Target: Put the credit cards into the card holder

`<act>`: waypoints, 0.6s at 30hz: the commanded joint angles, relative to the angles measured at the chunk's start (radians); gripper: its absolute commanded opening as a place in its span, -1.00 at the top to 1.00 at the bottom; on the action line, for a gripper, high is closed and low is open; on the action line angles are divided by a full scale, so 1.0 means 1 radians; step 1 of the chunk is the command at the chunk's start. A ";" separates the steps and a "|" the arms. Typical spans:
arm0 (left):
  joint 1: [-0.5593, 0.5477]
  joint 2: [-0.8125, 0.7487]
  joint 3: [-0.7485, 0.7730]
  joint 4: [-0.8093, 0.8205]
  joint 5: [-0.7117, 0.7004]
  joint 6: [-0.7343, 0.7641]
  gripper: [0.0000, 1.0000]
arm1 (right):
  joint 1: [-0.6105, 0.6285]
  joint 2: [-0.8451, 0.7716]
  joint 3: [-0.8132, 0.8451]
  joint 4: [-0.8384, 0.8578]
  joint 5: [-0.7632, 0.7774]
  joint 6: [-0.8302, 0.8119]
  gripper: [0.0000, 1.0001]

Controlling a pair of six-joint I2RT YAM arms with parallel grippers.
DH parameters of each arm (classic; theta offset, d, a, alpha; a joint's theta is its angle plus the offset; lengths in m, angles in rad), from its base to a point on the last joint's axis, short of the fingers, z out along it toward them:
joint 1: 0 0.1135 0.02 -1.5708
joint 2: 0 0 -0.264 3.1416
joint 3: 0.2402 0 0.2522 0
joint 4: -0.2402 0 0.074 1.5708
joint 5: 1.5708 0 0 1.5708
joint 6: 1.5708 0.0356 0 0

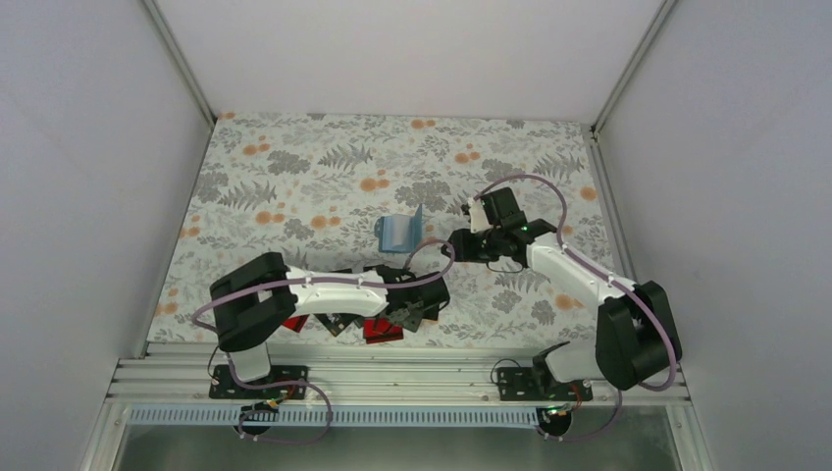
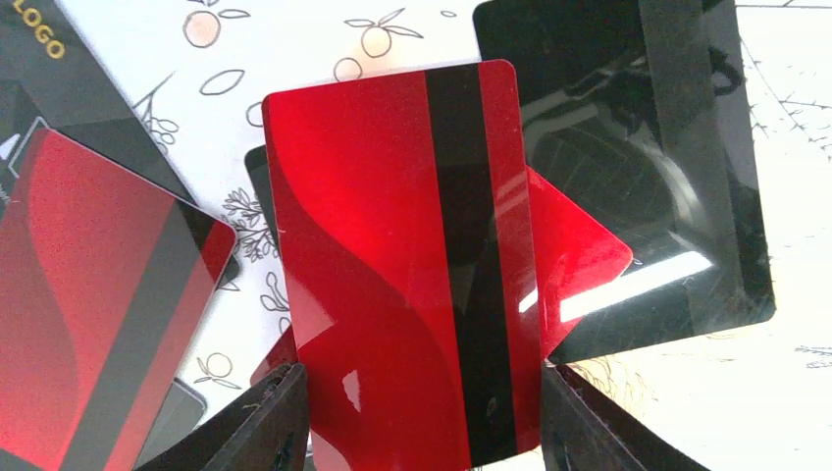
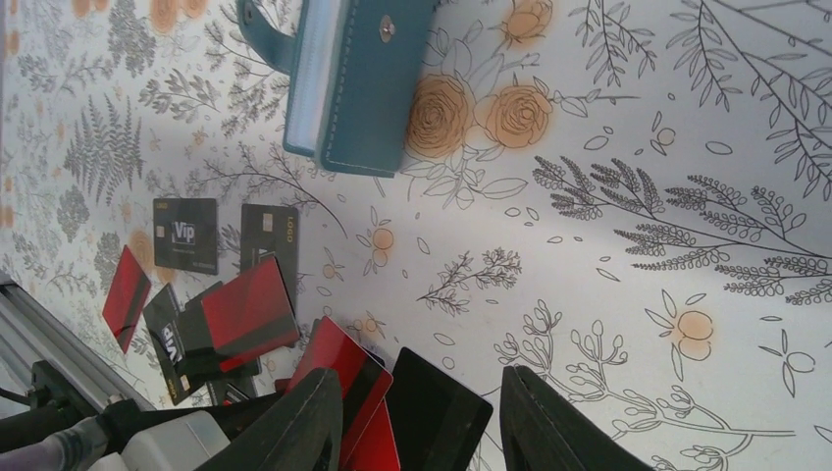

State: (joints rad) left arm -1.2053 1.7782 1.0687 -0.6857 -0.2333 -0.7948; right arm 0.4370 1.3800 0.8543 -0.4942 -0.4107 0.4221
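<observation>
Several credit cards, red and black, lie in a loose overlapping heap near the table's front edge [image 1: 383, 331]. My left gripper [image 2: 422, 371] is low over the heap. Its two fingers press against the long edges of one red credit card with a black stripe [image 2: 392, 245], which lies on top of other cards. A glossy black card [image 2: 638, 167] sits just beyond it. The teal card holder [image 1: 400, 233] stands open farther back on the cloth, and its snap flap shows in the right wrist view [image 3: 353, 88]. To the right of the holder, my right gripper [image 3: 422, 378] hangs open and empty above the table.
A floral tablecloth [image 1: 324, 167] covers the table. An aluminium rail [image 1: 392, 378] runs along the near edge, and white walls close in the sides and back. More cards, including a black VIP card [image 3: 184, 234], are spread left of the heap.
</observation>
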 commanded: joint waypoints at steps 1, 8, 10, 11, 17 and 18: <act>0.007 -0.051 -0.018 0.017 -0.031 -0.012 -0.12 | -0.007 -0.063 -0.029 -0.001 -0.007 0.024 0.15; 0.019 -0.099 -0.040 0.044 -0.041 -0.024 -0.12 | -0.006 -0.119 -0.119 0.078 -0.130 0.094 0.13; 0.026 -0.123 -0.051 0.060 -0.042 -0.026 -0.12 | -0.005 -0.135 -0.158 0.135 -0.200 0.122 0.12; 0.029 -0.135 -0.059 0.073 -0.038 -0.026 -0.12 | -0.004 -0.141 -0.177 0.178 -0.238 0.139 0.11; 0.054 -0.194 -0.075 0.143 -0.014 -0.006 -0.12 | 0.010 -0.177 -0.256 0.327 -0.354 0.251 0.08; 0.057 -0.200 -0.074 0.149 -0.011 -0.003 -0.12 | 0.012 -0.183 -0.260 0.334 -0.350 0.264 0.07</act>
State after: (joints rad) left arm -1.1622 1.6154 1.0000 -0.6003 -0.2516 -0.8009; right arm 0.4397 1.2335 0.6121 -0.2829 -0.6796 0.5983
